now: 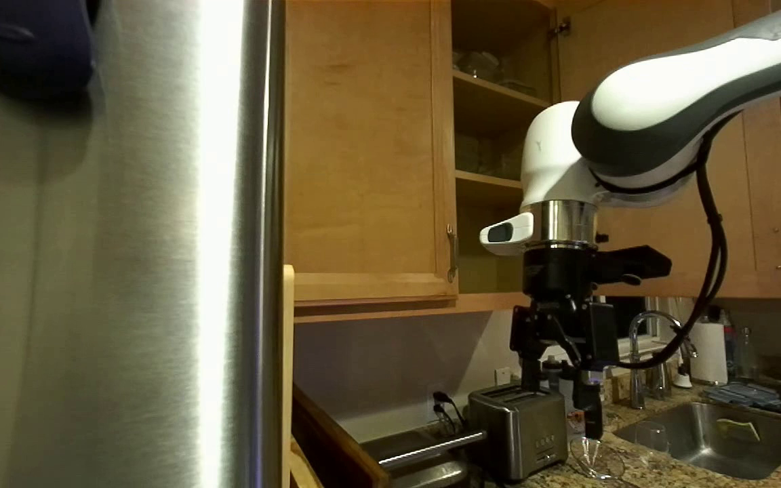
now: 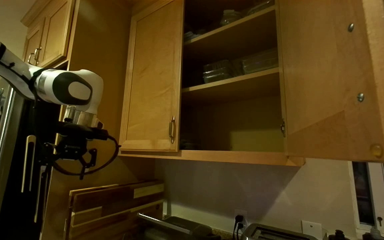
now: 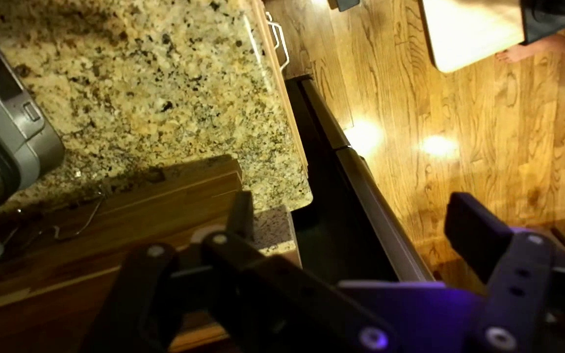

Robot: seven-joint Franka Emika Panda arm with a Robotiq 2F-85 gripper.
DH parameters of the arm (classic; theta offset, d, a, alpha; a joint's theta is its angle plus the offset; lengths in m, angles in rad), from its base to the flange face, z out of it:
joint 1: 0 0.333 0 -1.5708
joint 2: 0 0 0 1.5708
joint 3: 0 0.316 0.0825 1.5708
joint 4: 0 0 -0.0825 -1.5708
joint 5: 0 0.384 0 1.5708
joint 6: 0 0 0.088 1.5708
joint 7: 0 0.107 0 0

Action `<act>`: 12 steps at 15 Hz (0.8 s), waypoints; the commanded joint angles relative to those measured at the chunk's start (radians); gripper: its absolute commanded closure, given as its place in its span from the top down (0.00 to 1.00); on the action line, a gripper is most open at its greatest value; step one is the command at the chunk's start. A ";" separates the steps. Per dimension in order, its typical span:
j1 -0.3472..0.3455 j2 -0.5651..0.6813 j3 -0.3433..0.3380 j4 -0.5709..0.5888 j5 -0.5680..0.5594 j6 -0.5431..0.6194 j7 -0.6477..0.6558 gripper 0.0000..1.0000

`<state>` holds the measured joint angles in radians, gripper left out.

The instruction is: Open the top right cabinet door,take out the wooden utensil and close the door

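My gripper (image 3: 353,218), released and empty; the cabinet (image 2: 232,155) standing open.
Left to right in an exterior view: the gripper, higher than wooden boards (image 2: 112,206); the twin door (image 2: 152,83), closed; shelves (image 2: 232,80) bearing containers (image 2: 217,71); a toaster (image 2: 275,233) below; and the top right cabinet door (image 2: 328,80), swung wide, its free edge jutting outward. I have open room between the two doors, above the cabinet's bottom edge.

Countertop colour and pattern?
The countertop is speckled: yellowish tan with grey and black flecks. Wrist view shows it best.

Tan cabinet door (image 2: 325,73), black gripper (image 1: 562,410); speckled countertop (image 3: 179,98)
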<state>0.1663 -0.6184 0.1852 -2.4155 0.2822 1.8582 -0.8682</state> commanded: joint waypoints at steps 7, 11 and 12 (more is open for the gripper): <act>0.082 -0.019 -0.072 -0.014 0.048 0.082 0.291 1.00; 0.094 -0.035 -0.072 -0.029 0.058 0.103 0.313 1.00; 0.055 -0.042 -0.038 -0.033 0.019 0.143 0.388 1.00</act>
<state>0.2145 -0.6586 0.1487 -2.4449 0.3668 1.9533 -0.5769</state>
